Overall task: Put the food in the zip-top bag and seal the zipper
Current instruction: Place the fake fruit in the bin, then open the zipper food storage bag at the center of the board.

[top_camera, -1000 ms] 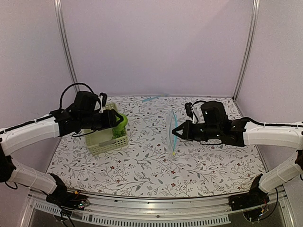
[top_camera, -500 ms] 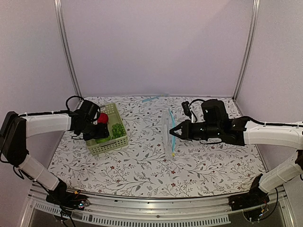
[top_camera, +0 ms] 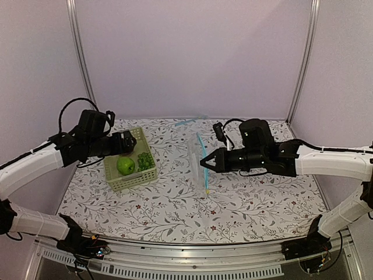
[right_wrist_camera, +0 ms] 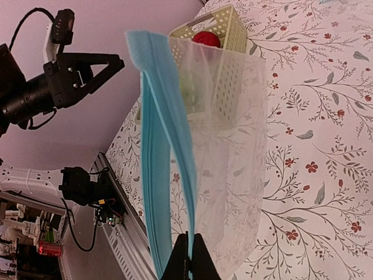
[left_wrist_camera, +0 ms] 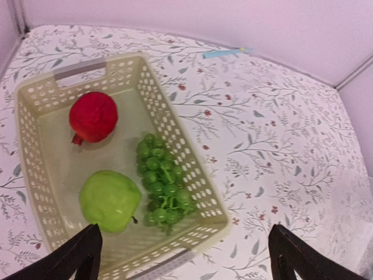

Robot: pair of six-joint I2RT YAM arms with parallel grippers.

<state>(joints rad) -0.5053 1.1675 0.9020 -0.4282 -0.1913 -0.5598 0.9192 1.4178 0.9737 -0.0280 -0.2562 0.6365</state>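
A pomegranate and an apple lie in the basket while the bag hangs from the right gripper.
The glossy red pomegranate (left_wrist_camera: pixel 93 116) and the larger green apple (left_wrist_camera: pixel 109 200) sit in the pale basket (left_wrist_camera: pixel 175 125) beside a bunch of green grapes (left_wrist_camera: pixel 160 186), at the left of the flowered table (top_camera: pixel 262 198). The left gripper (left_wrist_camera: pixel 183 252) hovers above them with fingers spread wide, holding nothing; a second ago it had something green at its tips over the basket's right edge. The right gripper (right_wrist_camera: pixel 188 248), pressed together, pinches the clear bag (right_wrist_camera: pixel 233 151) by its light blue zipper (right_wrist_camera: pixel 157 116), so it hangs mid-table, apart from the basket; it has drifted a little leftward since then.
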